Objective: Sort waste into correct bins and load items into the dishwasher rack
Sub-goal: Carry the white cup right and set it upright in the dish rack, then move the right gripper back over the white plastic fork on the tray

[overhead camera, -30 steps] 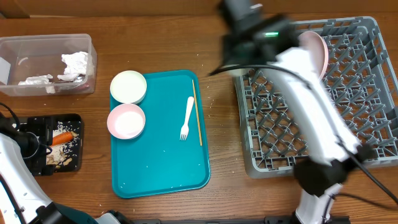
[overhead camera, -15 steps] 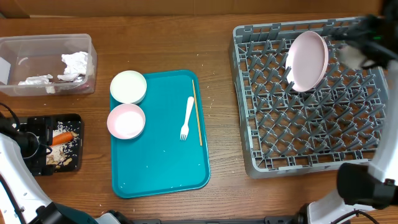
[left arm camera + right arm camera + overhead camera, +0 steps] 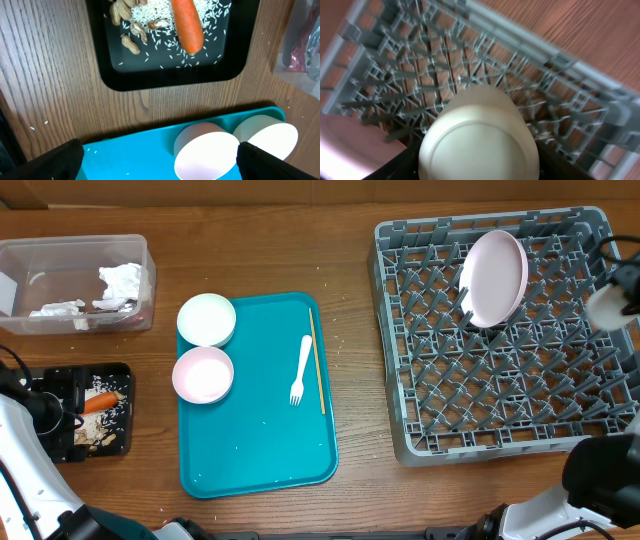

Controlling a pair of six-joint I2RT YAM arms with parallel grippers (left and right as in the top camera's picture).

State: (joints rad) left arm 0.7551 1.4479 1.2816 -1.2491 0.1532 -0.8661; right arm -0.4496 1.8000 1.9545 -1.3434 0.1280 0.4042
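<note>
Right gripper (image 3: pixel 477 162) clasps cream cup (image 3: pixel 477 132) (round, base ring showing, blurred) above grey rack (image 3: pixel 395 65); left gripper (image 3: pixel 160 161) fingers spread wide.

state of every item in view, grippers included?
Grey dishwasher rack: one plate loaded.
Pink round plate: on edge in rack.
Left gripper: open, empty.
Right gripper: shut on cream round cup, over rack.
Pink round bowl: upright, empty, on teal tray.
Off-white round bowl: upright, empty, tray corner.
White plastic fork: flat on tray.
Wooden chopstick: flat on tray.
Clear plastic bin: uncovered, crumpled paper inside.
Black tray: holds carrot, rice, peanuts.
</note>
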